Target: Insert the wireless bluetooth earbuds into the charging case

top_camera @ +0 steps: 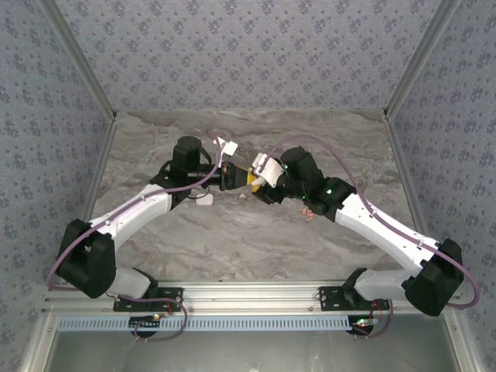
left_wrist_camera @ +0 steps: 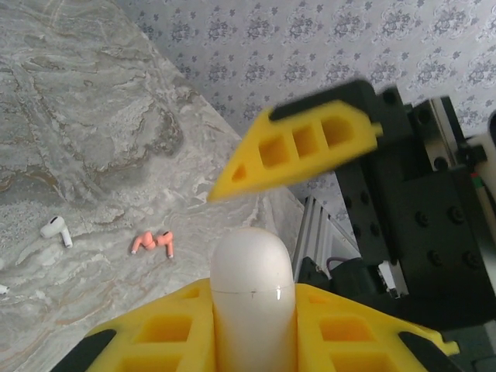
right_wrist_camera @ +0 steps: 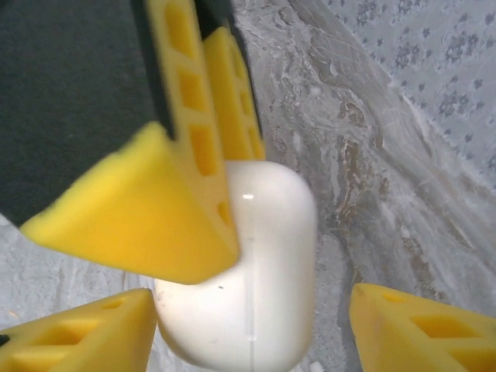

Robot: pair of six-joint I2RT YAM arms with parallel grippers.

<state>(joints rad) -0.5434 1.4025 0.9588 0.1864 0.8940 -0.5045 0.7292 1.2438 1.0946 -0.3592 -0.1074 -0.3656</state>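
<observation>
Marbled tabletop [top_camera: 232, 248] under papered walls, and both arms meet above its middle, nearer the far edge! Now the left gripper [left_wrist_camera: 252, 310] is clamped on the white charging case [right_wrist_camera: 263, 232], while the right gripper [right_wrist_camera: 252, 310] has its jaws spread either side of it. Lid looks shut, nothing inserted yet. Two red-orange earbuds [left_wrist_camera: 153, 243] and one white earbud [left_wrist_camera: 56, 229] lie loose on the tabletop, well apart from the case, so all the inserting is left to do
</observation>
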